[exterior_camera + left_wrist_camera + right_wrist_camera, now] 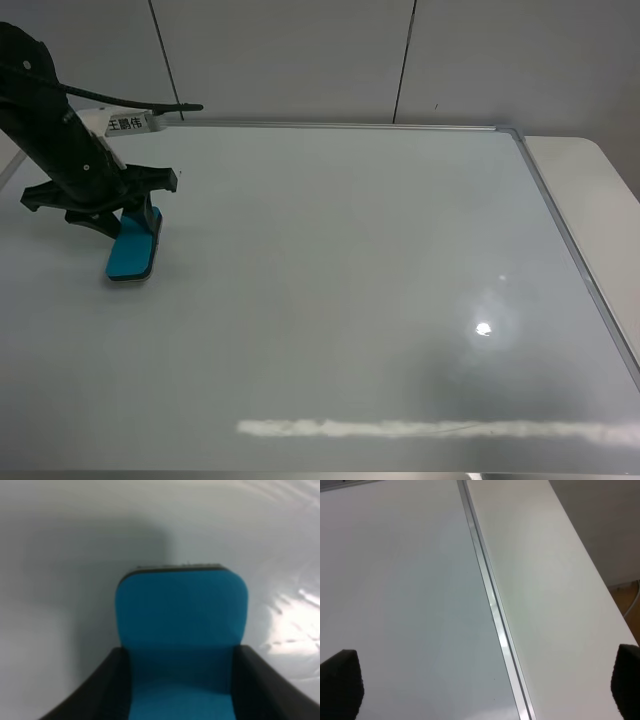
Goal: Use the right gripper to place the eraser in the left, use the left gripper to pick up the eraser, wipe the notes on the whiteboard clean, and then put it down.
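Note:
The teal-blue eraser (133, 250) is held just above the whiteboard (350, 280) near its left edge. My left gripper (128, 222) is over the eraser's far end. In the left wrist view the black fingers (95, 690) press both sides of the eraser (182, 615), so my left gripper (180, 680) is shut on it. No red notes show anywhere on the board. My right gripper (485, 690) is out of the exterior view. Its two fingertips (340, 680) stand far apart, open and empty, above the board's right frame (492, 600).
A white tabletop (590, 180) runs along the board's right side, also in the right wrist view (545, 580). A grey panelled wall (300, 50) stands behind the board. Lamp glare streaks the board near the front (430, 430).

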### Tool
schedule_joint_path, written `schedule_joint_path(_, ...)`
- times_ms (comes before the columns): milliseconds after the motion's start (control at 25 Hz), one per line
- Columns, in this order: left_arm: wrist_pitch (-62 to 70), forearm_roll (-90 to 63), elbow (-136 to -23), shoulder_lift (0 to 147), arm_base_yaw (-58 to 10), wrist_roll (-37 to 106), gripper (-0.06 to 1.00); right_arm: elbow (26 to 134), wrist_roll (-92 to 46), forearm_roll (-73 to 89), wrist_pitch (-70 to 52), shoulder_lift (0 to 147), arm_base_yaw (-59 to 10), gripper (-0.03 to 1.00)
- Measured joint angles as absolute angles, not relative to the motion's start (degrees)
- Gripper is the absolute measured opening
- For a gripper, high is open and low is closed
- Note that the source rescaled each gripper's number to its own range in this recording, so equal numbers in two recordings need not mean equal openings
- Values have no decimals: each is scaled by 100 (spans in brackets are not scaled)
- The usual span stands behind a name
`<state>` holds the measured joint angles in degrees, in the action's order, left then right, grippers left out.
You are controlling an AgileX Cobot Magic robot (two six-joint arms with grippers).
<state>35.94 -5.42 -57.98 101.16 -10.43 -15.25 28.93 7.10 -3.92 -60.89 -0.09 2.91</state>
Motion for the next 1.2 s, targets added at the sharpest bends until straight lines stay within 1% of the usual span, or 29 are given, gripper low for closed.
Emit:
schedule_joint_path(160, 3736, -511, -5798, 10116, -1043, -1400, 3, 2893, 710, -392, -6089, -9, 291, 100)
schedule_joint_path(200, 3742, -500, -5798, 10116, -1043, -1272, 8, 2893, 710, -392, -6089, -9, 291, 100)
schedule_joint_path(240, 3742, -500, -5798, 10116, -1043, -1119, 19, 2893, 710, -392, -6089, -9, 291, 100)
schedule_joint_path(280, 3736, -500, -5798, 10116, -1043, -997, 36, 2893, 710, -392, -6089, -9, 291, 100)
schedule_joint_path(320, 3736, -500, -5798, 10116, -1043, -875, 56, 2893, 710, -392, -6089, -9, 291, 100)
schedule_joint_path(360, 3736, -500, -5798, 10116, -1043, -806, 71, 2893, 710, -392, -6089, -9, 291, 100)
schedule_joint_path(400, 3736, -500, -5798, 10116, -1043, -765, 84, 2893, 710, -392, -6089, -9, 291, 100)
schedule_joint_path(440, 3731, -500, -5798, 10116, -1043, -751, 91, 2893, 710, -392, -6089, -9, 291, 100)
schedule_joint_path(480, 3731, -500, -5798, 10114, -1043, -740, 95, 2893, 710, -392, -6089, -9, 291, 100)
schedule_joint_path(560, 3705, -500, -5798, 10075, -1043, -728, 98, 2893, 710, -392, -6089, -9, 291, 100)
schedule_joint_path(800, 3652, -398, -5768, 9326, -1043, -728, 99, 2893, 710, -392, -6089, -9, 291, 100)
schedule_joint_path(920, 3481, -227, -5540, 8546, -1043, -728, 99, 2893, 710, -392, -6089, -9, 291, 100)
schedule_joint_path(1200, 3275, 49, -4628, 6086, -1043, -728, 99, 2893, 710, -392, -6089, -9, 291, 100)
